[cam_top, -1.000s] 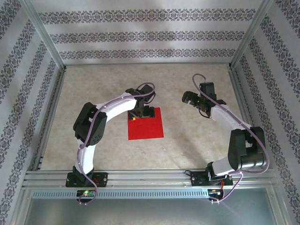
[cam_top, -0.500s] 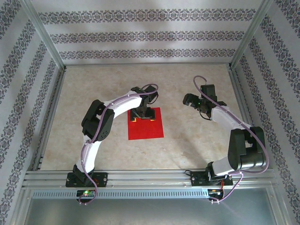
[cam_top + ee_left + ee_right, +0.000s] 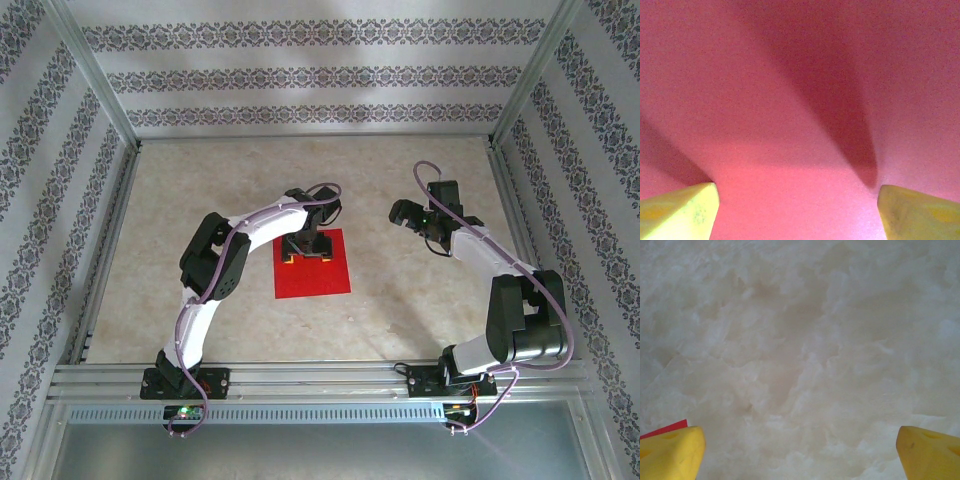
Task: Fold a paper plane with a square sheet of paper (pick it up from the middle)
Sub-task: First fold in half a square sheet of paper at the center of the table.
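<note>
Hidden from above: the far strip of the square sheet of paper (image 3: 312, 275), covered by the wrist of the left arm (image 3: 250, 225). Otherwise flat and unfolded on the bench (image 3: 200, 200), plain red, both near corners in plain sight. Up close, red paper with its edges cut off on every side and two dark shadows (image 3: 840, 115) slanting across it. At the lower corners, the yellow tips of the left fingers (image 3: 680, 212), spread wide with nothing gripped between them, roots cut off by the frame. Cannot tell whether the tips touch the sheet.

To the right of the sheet and well apart from it, the right arm (image 3: 490, 255), its right fingers (image 3: 670, 452) spread fully over bare bench, holding nothing, likewise cut off at the frame's bottom. Just above one yellow tip, a thin red sliver of the sheet, mostly out of frame.
</note>
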